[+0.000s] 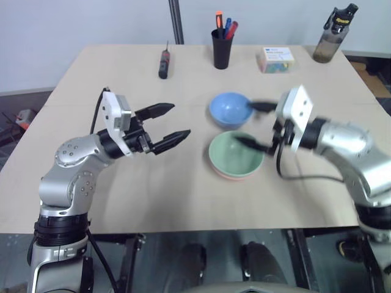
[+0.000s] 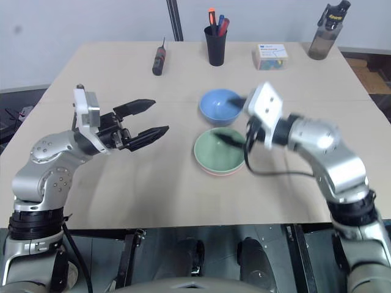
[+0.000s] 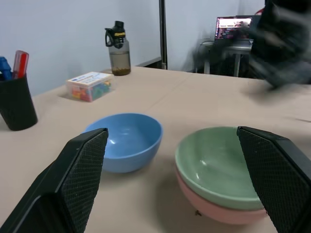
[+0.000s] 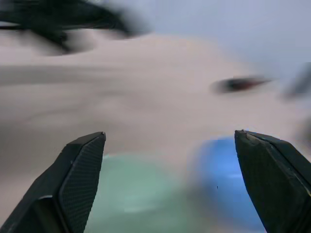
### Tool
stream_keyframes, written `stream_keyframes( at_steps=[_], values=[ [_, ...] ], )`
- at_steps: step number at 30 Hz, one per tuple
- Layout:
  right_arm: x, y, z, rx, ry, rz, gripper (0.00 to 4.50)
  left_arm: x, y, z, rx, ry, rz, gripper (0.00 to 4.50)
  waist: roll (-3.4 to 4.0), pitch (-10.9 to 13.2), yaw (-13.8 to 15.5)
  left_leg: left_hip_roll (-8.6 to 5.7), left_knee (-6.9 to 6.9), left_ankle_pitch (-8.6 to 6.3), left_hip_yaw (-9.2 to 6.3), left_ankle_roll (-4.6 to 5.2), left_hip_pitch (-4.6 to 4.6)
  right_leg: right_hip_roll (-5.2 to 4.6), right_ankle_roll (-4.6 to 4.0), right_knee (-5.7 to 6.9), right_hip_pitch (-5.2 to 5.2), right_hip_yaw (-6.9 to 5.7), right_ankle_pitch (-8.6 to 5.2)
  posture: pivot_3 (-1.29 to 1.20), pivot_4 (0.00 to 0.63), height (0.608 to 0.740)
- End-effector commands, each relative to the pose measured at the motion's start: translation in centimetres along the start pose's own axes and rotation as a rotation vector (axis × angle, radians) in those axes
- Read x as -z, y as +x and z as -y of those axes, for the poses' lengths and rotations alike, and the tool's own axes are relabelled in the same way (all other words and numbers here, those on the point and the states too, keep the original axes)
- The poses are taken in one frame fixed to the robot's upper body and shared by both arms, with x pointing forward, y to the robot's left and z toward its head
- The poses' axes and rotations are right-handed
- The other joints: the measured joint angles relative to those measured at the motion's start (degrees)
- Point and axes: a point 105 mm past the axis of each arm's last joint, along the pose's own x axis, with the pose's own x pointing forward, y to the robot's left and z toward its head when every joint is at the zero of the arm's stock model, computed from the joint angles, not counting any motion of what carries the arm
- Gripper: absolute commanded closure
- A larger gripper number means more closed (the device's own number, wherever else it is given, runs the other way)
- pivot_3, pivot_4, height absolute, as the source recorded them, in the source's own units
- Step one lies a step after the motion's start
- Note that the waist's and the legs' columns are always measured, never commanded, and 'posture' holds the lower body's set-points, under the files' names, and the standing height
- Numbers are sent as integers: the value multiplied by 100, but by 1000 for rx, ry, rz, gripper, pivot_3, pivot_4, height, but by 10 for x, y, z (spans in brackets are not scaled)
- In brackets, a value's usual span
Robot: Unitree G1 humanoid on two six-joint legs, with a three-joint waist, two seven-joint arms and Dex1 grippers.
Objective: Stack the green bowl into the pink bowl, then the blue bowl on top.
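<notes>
Both end effectors, left (image 1: 168,126) and right (image 1: 255,124), are gaping empty over the table (image 1: 153,189); green bowl (image 1: 236,154) is sitting nested in pink bowl (image 3: 214,209), blue bowl (image 1: 230,108) beside; legible writing: "Sports" on the bottle's cap.

You are looking down from the head over the table (image 1: 183,201); both wrist cameras are facing the green bowl (image 3: 218,165) and blue bowl (image 3: 127,141) closely.

Bare table (image 1: 153,195) lies open left of the stacked green bowl (image 1: 236,154); the blue bowl (image 1: 230,108) crowds just behind.

Bowls (image 3: 214,167) – smooth glossy plastic; table (image 1: 153,195) – matt pale wood.
</notes>
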Motion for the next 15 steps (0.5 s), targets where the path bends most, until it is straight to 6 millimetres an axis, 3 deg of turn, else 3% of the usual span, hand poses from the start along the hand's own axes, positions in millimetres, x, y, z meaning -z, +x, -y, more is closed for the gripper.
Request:
stream_keyframes(
  at_steps=[1, 8, 12, 15],
  values=[
    [29, 13, 23, 24, -259, -102, 45, -12, -2, 3, -12, 57, 24, 0, 1, 0, -5, -2, -1, 0, 2, 0, -2, -1, 0, 0, -2, 2, 0, 0, 150, 740],
    [79, 33, 38, -167, -572, -245, 45, -16, -8, 1, -48, 59, 25, 0, 2, 4, -78, -2, -7, 1, 13, -1, -6, -2, 0, -3, -12, 12, 0, 0, 150, 740],
    [88, 42, 37, -241, -657, -252, 45, -15, -11, 4, -63, 57, 24, 0, 1, 4, -158, 1, -11, 1, 13, -2, -7, -3, 0, -8, -13, 12, 0, 0, 150, 740],
    [92, 53, 25, -306, -690, -239, 45, -16, -14, 6, -84, 56, 25, 0, 2, 5, -179, 3, -15, 1, 12, -4, -7, -3, 0, -8, -14, 13, 0, 0, 150, 740]
  ],
)
